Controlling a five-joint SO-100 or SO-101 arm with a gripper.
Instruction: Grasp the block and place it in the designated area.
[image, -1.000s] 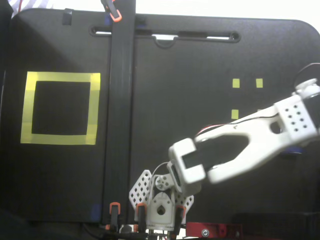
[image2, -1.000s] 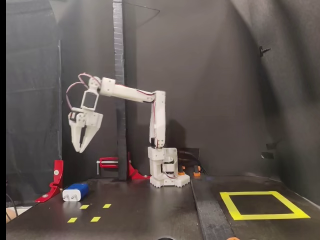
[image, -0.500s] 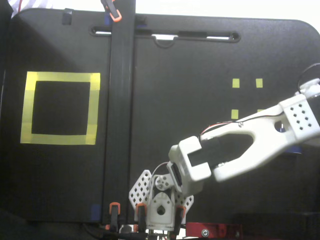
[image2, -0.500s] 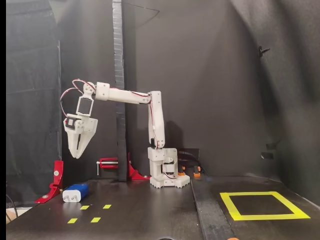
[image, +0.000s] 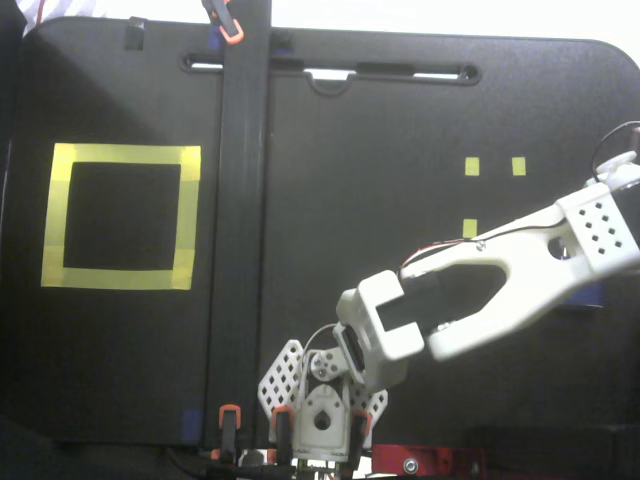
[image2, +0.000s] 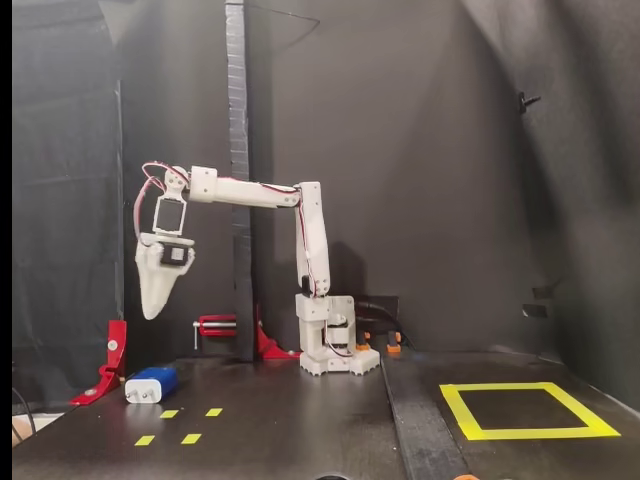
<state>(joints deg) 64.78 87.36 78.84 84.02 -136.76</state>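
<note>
The white arm (image: 480, 290) reaches right, far from the designated area (image: 120, 216).

My base (image2: 338, 345) sits bolted down at the back of the bench; my upper arm (image2: 312, 240) rises nearly straight up from it; my forearm (image2: 245, 191) reaches out almost level toward the left of this side-on fixed view; my wrist bends sharply so my fingers (image2: 150, 300) hang straight down in the air; from here they read as one narrow tapering wedge; in the other fixed view my forearm (image: 500, 275) stretches to the right edge.
</note>
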